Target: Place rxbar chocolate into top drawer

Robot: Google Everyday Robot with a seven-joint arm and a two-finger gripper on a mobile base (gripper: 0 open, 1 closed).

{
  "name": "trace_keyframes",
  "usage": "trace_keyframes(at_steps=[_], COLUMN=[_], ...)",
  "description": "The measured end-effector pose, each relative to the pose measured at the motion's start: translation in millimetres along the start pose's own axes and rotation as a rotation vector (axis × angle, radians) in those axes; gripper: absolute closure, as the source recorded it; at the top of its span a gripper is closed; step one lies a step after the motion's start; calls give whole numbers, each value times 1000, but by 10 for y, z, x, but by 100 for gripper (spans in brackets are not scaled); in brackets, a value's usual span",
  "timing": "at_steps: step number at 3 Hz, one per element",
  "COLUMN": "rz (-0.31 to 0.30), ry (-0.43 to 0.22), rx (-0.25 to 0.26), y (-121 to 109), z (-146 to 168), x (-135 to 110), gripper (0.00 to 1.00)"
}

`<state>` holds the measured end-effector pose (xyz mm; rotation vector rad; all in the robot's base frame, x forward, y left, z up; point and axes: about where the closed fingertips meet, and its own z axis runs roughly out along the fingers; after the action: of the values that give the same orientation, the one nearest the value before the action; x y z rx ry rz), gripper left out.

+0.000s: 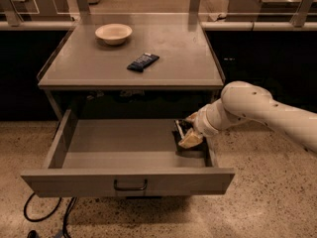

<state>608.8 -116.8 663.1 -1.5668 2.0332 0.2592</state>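
The top drawer [74, 180] is pulled wide open under the grey table, its dark handle [130, 185] at the centre of the front panel. My gripper [185, 137] is down inside the drawer's right end, reaching in from the right on the white arm [247, 105]. It is shut on the rxbar chocolate [179, 131], a small dark bar with pale edges that sticks out on the gripper's left, just above the drawer floor. The rest of the drawer floor is bare.
A dark blue wrapped bar [142, 61] lies mid-table on the grey tabletop [183, 53], and a pale bowl [113, 33] sits behind it to the left. Black cables [44, 214] lie on the speckled floor at the front left. Counters run along the back.
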Motion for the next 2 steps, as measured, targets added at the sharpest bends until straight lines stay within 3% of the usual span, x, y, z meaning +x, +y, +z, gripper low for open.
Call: trace_keyframes(at_steps=[1, 2], rz=[-31, -28], ry=[-28, -29], rx=[-93, -103], y=[130, 152], z=[462, 520], x=[-124, -102], gripper=[100, 100])
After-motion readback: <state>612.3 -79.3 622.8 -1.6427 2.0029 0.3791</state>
